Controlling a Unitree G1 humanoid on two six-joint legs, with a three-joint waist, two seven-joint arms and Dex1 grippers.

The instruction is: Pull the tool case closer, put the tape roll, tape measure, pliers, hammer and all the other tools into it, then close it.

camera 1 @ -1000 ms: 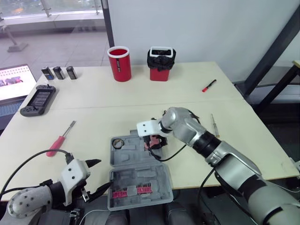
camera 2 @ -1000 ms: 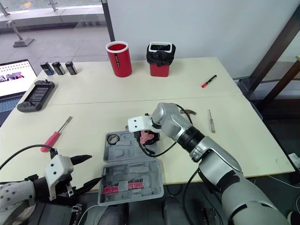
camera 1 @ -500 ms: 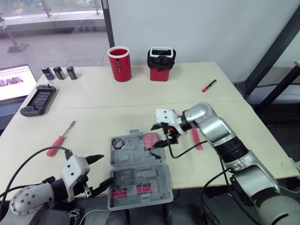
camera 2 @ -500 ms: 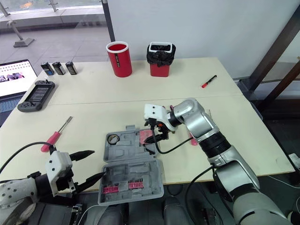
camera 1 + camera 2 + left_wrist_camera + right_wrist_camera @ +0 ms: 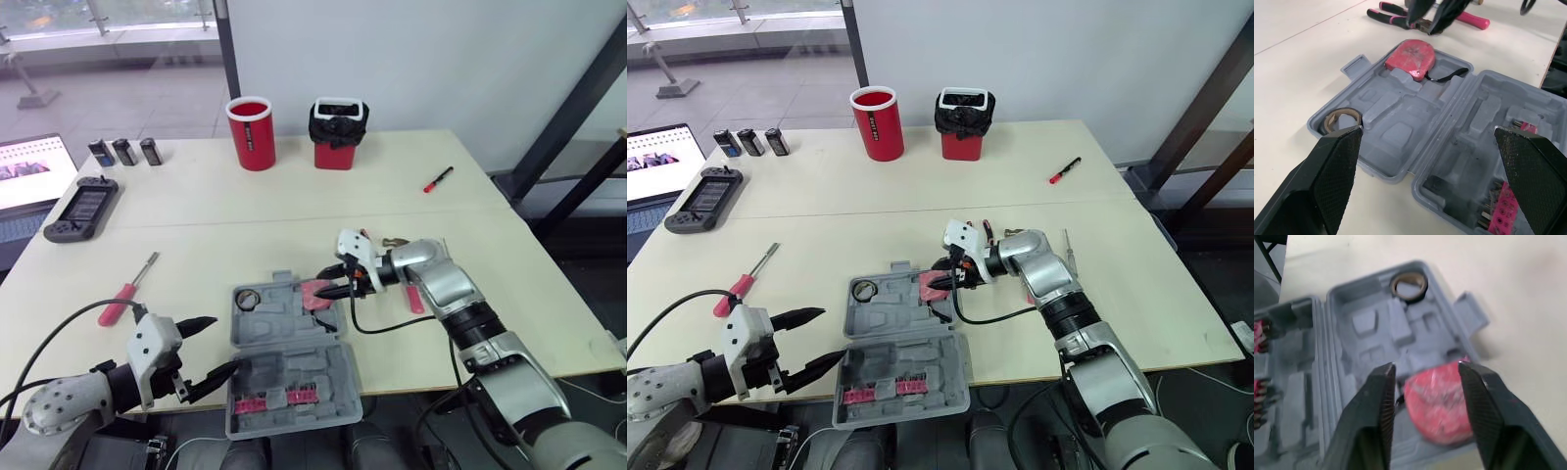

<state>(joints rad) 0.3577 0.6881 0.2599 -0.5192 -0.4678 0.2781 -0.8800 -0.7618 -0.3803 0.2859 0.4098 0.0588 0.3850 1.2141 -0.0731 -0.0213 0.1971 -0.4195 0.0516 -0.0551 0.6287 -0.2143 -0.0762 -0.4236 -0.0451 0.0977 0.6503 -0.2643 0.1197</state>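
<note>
Though apart, tape measure (image 5: pixel 1437 401) near fingers (image 5: pixel 1484 406)

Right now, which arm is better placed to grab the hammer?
Right: the right gripper, partly closed, is at the case's right edge, the hammer beside that arm; the left gripper is across the case.

1. My table (image 5: pixel 196 211) carries a red cup (image 5: pixel 251 133) near its far edge.
2. A red bin (image 5: pixel 337 133) with a black liner stands just right of the cup.
3. A red marker (image 5: pixel 437 179) lies well right of the cup, toward the far edge.
4. Three batteries (image 5: pixel 123 151) stand in a row left of the cup.
5. My handheld console (image 5: pixel 81 209) lies further left of the cup and nearer.
6. My laptop (image 5: pixel 24 186) sits farthest left of the cup.
</note>
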